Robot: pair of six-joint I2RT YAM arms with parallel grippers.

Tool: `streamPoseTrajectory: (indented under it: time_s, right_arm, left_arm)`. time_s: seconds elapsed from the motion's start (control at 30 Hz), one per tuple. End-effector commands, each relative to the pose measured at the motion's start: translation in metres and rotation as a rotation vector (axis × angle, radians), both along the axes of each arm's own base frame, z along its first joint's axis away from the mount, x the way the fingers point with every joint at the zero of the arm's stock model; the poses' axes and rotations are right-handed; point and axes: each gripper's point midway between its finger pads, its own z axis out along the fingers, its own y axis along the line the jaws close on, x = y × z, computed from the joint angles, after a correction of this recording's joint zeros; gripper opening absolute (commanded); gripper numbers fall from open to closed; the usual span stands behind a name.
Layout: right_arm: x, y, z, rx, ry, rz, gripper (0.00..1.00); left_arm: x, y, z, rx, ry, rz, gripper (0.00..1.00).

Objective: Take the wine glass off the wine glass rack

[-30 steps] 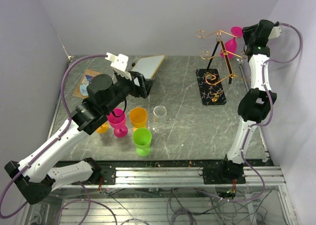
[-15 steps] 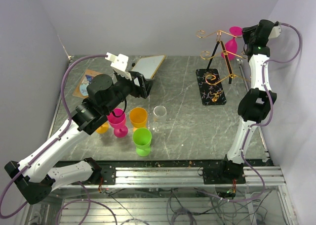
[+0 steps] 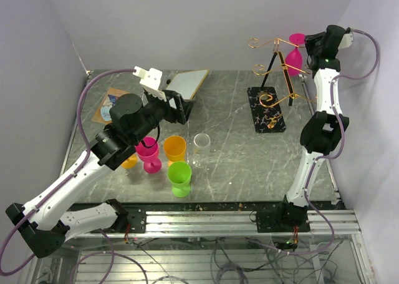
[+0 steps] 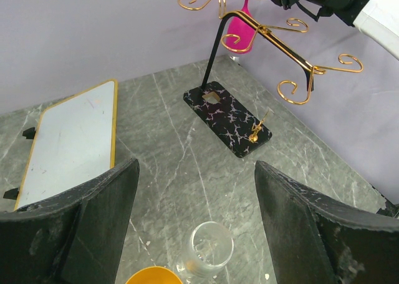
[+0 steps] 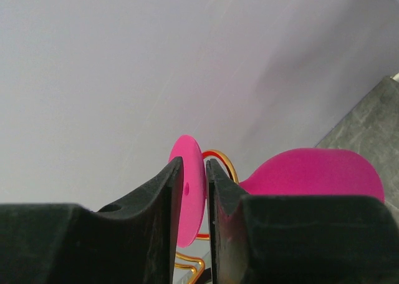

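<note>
A pink wine glass (image 3: 293,60) hangs upside down from the top arm of the wine glass rack (image 3: 267,111), a gold wire stand on a black veined base. In the right wrist view its flat foot (image 5: 189,190) sits between the fingers and its bowl (image 5: 312,171) shows to the right. My right gripper (image 3: 307,44) is high at the back right, shut on that foot (image 5: 193,164). My left gripper (image 3: 183,109) hovers open over the table's left half, holding nothing (image 4: 196,165). The left wrist view shows the rack (image 4: 227,117) and the glass (image 4: 239,31) far ahead.
Pink (image 3: 148,151), orange (image 3: 175,148) and green (image 3: 179,175) cups and a clear glass (image 3: 201,143) stand at left centre. A gold-framed whiteboard (image 3: 187,83) lies at the back. A rectangular card (image 3: 108,107) lies far left. The side wall is close behind the right arm.
The right gripper's jaws have narrowed onto the wine glass's foot. The left arm has not moved.
</note>
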Motion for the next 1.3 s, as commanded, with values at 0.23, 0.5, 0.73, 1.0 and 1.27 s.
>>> streamPoseTrajectory:
  time_s: [0.23, 0.5, 0.73, 1.0, 1.27]
  right_arm:
    - [0.009, 0.007, 0.006, 0.014, -0.039, 0.019, 0.14]
    - [0.005, 0.001, 0.023, 0.010, -0.076, -0.020, 0.02]
    - [-0.001, -0.006, 0.036, -0.006, -0.097, -0.057, 0.00]
    - [-0.015, -0.011, 0.043, -0.007, -0.103, -0.081, 0.00]
    - [-0.026, -0.004, 0.043, -0.001, -0.095, -0.057, 0.00]
  left_arm:
    - [0.000, -0.003, 0.010, -0.021, -0.036, -0.003, 0.85]
    - [0.000, -0.002, 0.012, -0.023, -0.038, -0.003, 0.85]
    - [-0.001, -0.003, 0.011, -0.023, -0.036, -0.008, 0.85]
    - [-0.001, -0.004, 0.011, -0.024, -0.035, -0.012, 0.85]
    - [-0.002, -0.005, 0.011, -0.025, -0.033, -0.018, 0.85]
